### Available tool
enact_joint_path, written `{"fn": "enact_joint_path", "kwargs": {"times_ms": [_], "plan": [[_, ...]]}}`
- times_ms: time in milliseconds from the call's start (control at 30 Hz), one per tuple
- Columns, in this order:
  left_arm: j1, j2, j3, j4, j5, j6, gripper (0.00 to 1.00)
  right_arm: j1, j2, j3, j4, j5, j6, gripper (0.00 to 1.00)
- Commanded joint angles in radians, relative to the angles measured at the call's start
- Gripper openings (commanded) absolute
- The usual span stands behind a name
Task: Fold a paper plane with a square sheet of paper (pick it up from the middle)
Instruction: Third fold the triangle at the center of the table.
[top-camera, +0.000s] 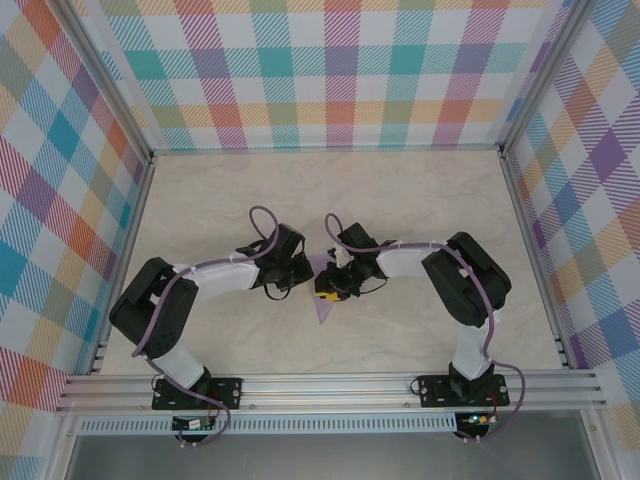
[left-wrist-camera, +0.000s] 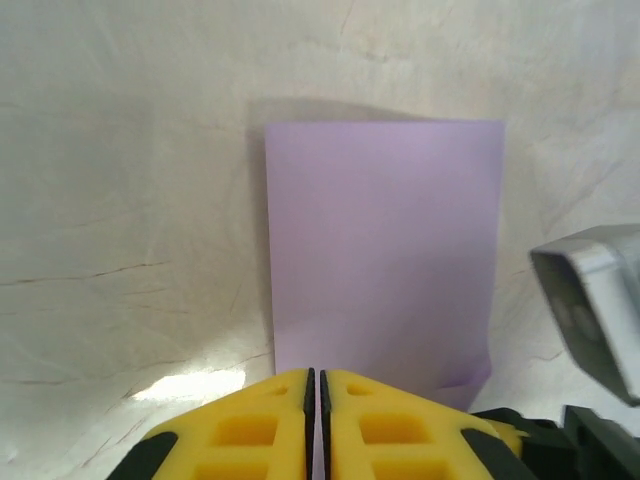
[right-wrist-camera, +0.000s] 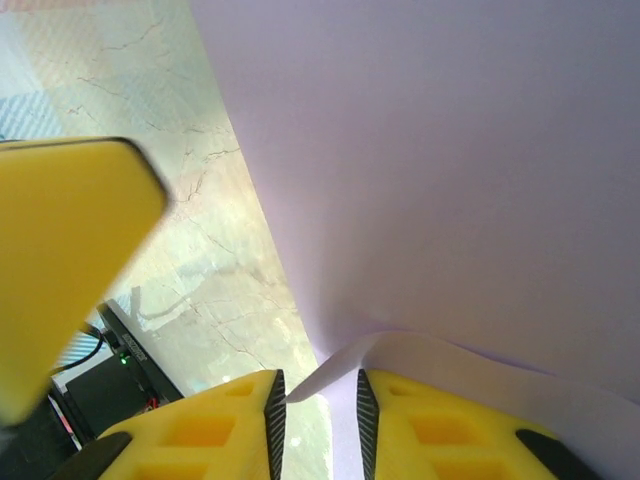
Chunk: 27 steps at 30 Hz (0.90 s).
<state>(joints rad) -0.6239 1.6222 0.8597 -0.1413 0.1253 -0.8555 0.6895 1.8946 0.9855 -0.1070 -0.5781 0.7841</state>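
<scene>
The sheet of paper (top-camera: 322, 303) is folded into a lavender shape with its point toward the near edge, lying at the table's middle between both arms. In the left wrist view the paper (left-wrist-camera: 385, 240) looks like a flat rectangle ahead of my left gripper (left-wrist-camera: 316, 378). Its yellow jaws stand almost together, with the paper's near edge in the thin slit. My left gripper (top-camera: 307, 281) meets the paper from the left. My right gripper (top-camera: 331, 290) comes from the right. In the right wrist view my right gripper (right-wrist-camera: 318, 385) stands open, and a loose flap of the paper (right-wrist-camera: 450, 150) curls between its pads.
The marble-look tabletop (top-camera: 420, 200) stretches behind and beside the arms, closed in by checked walls (top-camera: 330, 70) on three sides. A metal rail (top-camera: 330, 385) runs along the near edge. Part of the right arm's grey wrist (left-wrist-camera: 595, 300) shows close by the paper.
</scene>
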Motion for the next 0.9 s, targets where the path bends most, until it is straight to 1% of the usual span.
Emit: {"fn": "enact_joint_path", "kwargs": {"times_ms": [0,233,367,433,533,667,867], "plan": [[0.019,-0.053,-0.031,-0.049,-0.049,-0.034,0.12,0.007,0.047,-0.010,-0.017,0.084,-0.018,0.30],[0.023,-0.073,-0.068,0.016,0.032,-0.033,0.12,0.006,0.041,-0.016,-0.027,0.096,-0.025,0.36],[0.023,-0.068,-0.084,0.073,0.103,-0.033,0.11,0.007,0.037,-0.019,-0.038,0.109,-0.031,0.35],[0.022,-0.068,-0.091,0.091,0.127,-0.035,0.10,0.007,0.034,-0.021,-0.043,0.116,-0.034,0.31],[0.021,-0.073,-0.105,0.097,0.133,-0.040,0.09,0.007,0.032,-0.025,-0.049,0.125,-0.037,0.26],[0.018,-0.071,-0.117,0.124,0.160,-0.049,0.07,0.006,0.030,-0.028,-0.056,0.136,-0.042,0.21],[-0.004,-0.059,-0.126,0.142,0.183,-0.053,0.05,0.008,0.034,-0.031,-0.063,0.147,-0.047,0.05]]}}
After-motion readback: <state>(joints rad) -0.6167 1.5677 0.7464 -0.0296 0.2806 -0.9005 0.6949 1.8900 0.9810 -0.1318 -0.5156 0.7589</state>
